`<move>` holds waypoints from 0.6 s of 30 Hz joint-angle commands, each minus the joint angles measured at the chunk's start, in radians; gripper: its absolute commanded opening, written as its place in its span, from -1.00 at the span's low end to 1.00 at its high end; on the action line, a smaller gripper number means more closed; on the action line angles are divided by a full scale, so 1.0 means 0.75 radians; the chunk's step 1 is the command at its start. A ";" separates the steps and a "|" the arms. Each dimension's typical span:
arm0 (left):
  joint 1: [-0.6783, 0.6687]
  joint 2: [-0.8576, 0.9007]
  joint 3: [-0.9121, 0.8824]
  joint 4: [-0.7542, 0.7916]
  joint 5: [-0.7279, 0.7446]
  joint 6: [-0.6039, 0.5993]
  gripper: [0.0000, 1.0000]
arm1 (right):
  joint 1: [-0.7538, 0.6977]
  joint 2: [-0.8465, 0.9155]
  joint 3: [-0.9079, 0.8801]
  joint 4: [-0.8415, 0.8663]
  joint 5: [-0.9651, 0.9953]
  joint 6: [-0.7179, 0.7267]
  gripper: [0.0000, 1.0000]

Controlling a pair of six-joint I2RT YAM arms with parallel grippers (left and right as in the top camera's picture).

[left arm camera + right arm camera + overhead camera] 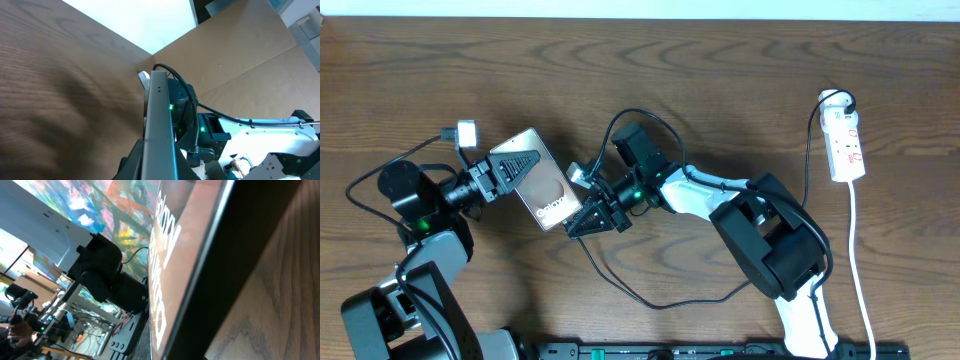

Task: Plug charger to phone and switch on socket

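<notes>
The phone [555,195] is tilted up off the table left of centre, its glossy face with white lettering upward. My left gripper [505,170] is shut on its far-left end. In the left wrist view the phone [159,115] stands edge-on between my dark fingers [131,161]. My right gripper [590,215] is shut at the phone's lower right end, where the thin black charger [650,303] cable ends in its fingers. The right wrist view has the phone [172,250] face across its middle; its own fingers are hidden. The white socket [845,145] lies at the far right.
The charger cable loops over the table in front of the right arm and runs up to the socket's far end [840,100]. A white cord [860,260] trails from the socket toward the front edge. The right arm's white body [770,240] lies between phone and socket.
</notes>
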 commanded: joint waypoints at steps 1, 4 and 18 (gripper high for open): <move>0.005 -0.004 -0.002 0.008 0.032 0.010 -0.85 | 0.007 -0.005 0.002 0.006 -0.039 0.003 -0.98; 0.005 -0.004 -0.002 0.008 0.033 0.010 -0.85 | 0.007 -0.005 0.002 0.006 -0.039 0.003 -0.98; 0.005 -0.004 -0.002 0.007 0.033 0.023 -0.85 | -0.010 -0.005 0.002 0.006 -0.043 0.003 -0.98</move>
